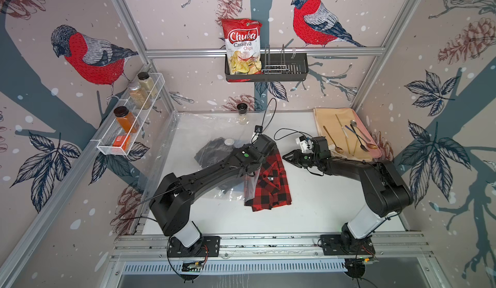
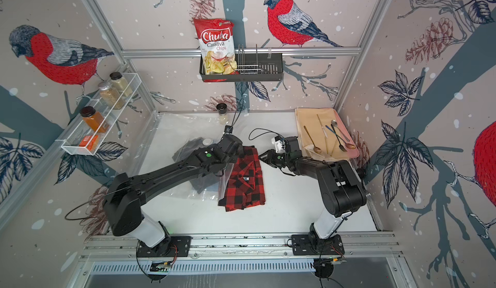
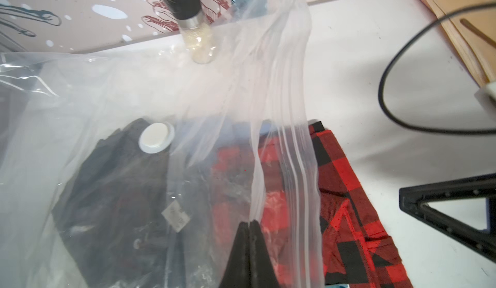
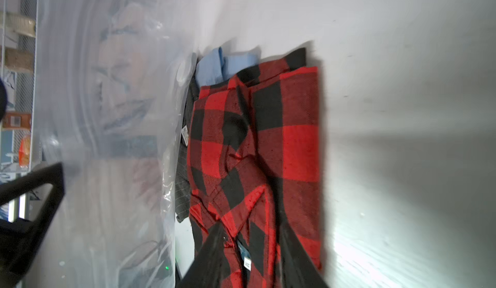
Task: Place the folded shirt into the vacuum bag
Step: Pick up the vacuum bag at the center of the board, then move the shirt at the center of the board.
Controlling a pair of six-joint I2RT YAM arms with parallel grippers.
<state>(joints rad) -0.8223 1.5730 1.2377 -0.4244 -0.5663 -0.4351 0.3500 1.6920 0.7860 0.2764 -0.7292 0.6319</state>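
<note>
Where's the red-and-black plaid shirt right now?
In both top views the folded red-and-black plaid shirt lies on the white table near its centre, its left edge under the lifted mouth of the clear plastic vacuum bag that the left gripper pinches.

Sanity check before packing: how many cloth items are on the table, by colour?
Red-and-black checked shirt: 1
Dark grey shirt: 1
Light blue cloth: 1
Total: 3
</note>
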